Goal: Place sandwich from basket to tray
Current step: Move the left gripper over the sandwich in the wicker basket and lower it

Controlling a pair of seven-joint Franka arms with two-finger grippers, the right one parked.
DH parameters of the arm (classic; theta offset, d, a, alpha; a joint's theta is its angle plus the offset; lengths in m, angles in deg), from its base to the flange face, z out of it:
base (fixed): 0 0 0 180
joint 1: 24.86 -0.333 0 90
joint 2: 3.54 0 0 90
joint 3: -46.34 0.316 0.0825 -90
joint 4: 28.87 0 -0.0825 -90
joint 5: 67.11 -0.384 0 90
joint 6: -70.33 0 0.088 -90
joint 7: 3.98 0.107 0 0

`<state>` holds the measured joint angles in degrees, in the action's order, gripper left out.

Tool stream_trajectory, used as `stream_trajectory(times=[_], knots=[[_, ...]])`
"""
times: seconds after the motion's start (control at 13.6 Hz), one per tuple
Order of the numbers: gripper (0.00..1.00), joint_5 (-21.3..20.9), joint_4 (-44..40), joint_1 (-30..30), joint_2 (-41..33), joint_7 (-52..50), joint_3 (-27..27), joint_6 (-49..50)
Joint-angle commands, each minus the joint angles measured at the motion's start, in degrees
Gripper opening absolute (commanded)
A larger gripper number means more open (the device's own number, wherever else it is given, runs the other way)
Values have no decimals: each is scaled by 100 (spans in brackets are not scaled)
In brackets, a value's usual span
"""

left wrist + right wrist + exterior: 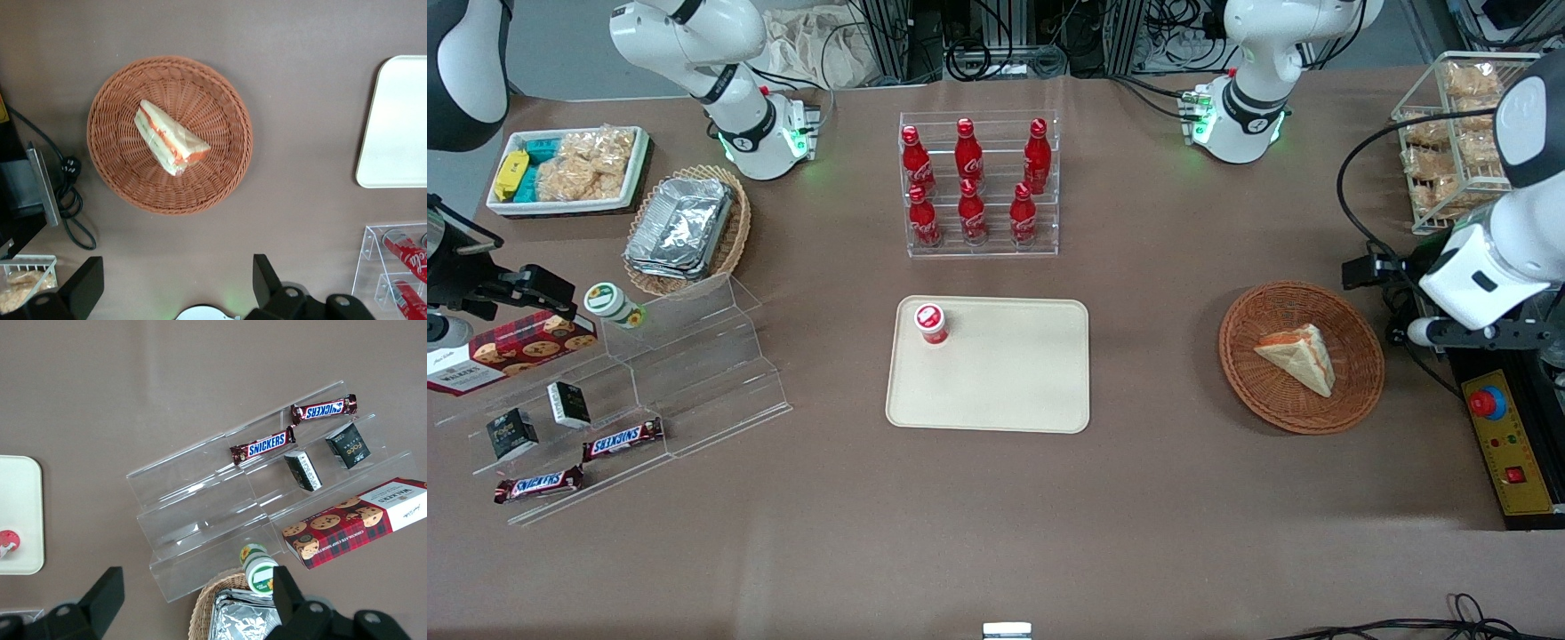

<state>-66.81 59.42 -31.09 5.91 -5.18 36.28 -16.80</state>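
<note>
The sandwich [1300,356], a white bread wedge with red, orange and green filling, lies in the round reddish-brown wicker basket [1245,373] toward the working arm's end of the table. The left wrist view looks down on the sandwich [170,137] and the basket [113,167]. The beige tray [1005,382] lies mid-table and carries a small red-lidded cup [931,323]; the tray's edge shows in the wrist view [400,133]. My left gripper [1392,302] hangs above the table beside the basket, clear of it. The gripper [175,287] is open and empty.
A clear rack of red cola bottles [980,187] stands farther from the camera than the tray. A yellow control box with a red button [1507,444] and cables lie beside the basket. A wire rack of snacks [1458,133] stands nearby. An acrylic stepped shelf [694,373] stands toward the parked arm's end.
</note>
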Motion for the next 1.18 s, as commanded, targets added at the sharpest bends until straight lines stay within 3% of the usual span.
stream_trajectory(times=[0.0,0.29,0.51,0.74,0.96,1.1], knots=[[100,-39,-277,61,118,-4,30,249],[100,-108,-164,34,118,-74,65,336],[100,-83,249,-18,118,-2185,145,215],[100,-223,1537,-10,-75,-3172,153,-1292],[100,-880,2988,-10,-199,-4359,162,-3111],[100,-1006,3658,-27,-129,-4801,180,-4246]])
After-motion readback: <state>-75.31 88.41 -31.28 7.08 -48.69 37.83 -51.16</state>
